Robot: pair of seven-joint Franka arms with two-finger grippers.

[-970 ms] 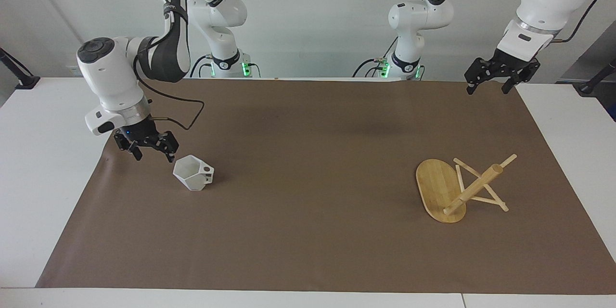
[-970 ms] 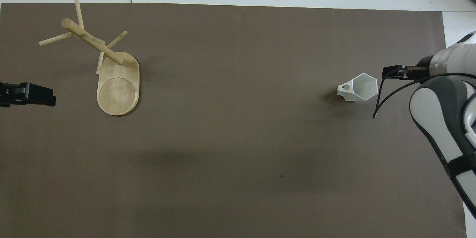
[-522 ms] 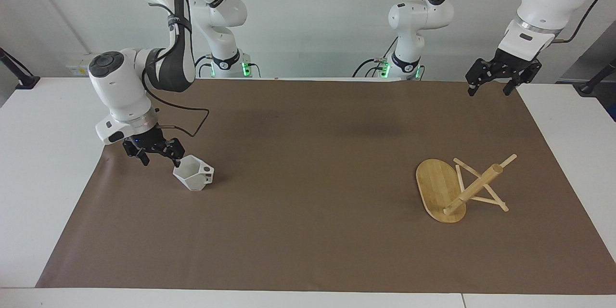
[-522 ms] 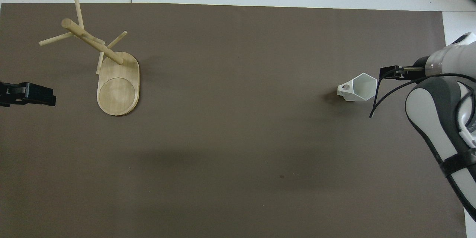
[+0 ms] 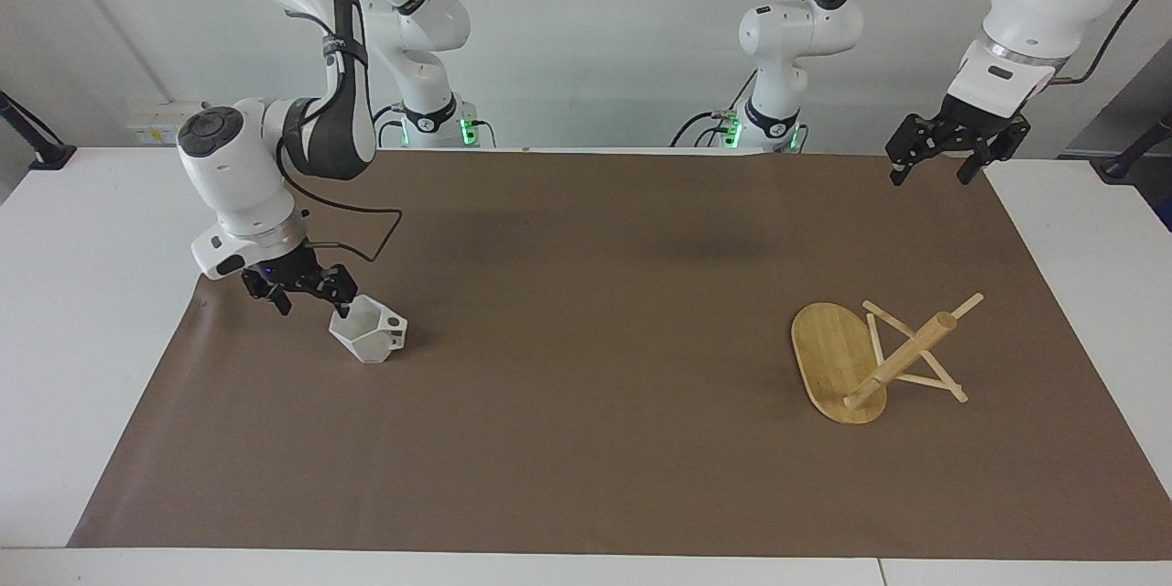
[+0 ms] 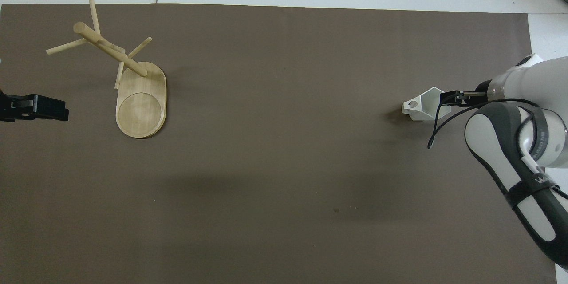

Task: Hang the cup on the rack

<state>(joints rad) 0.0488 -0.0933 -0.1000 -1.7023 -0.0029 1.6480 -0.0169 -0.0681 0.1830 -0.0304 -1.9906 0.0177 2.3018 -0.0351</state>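
The white faceted cup point(image 5: 368, 335) stands on the brown mat toward the right arm's end, mouth up, with its handle pointing toward the table's middle; it also shows in the overhead view point(image 6: 423, 105). My right gripper point(image 5: 308, 295) is open and low beside the cup, and one fingertip point(image 5: 344, 298) is at the cup's rim; whether it touches is unclear. In the overhead view the right gripper point(image 6: 449, 97) overlaps the rim. The bamboo rack point(image 5: 837, 361) stands toward the left arm's end and shows in the overhead view too point(image 6: 141, 103). My left gripper point(image 5: 943, 165) is open and waits high over the mat's corner.
The brown mat point(image 5: 586, 439) covers most of the white table. The right arm's black cable point(image 5: 366, 233) hangs near the cup. The left gripper's tip point(image 6: 37, 110) shows at the overhead view's edge, beside the rack.
My right gripper has moved down beside the cup. The cup, the rack and the left arm have hardly moved.
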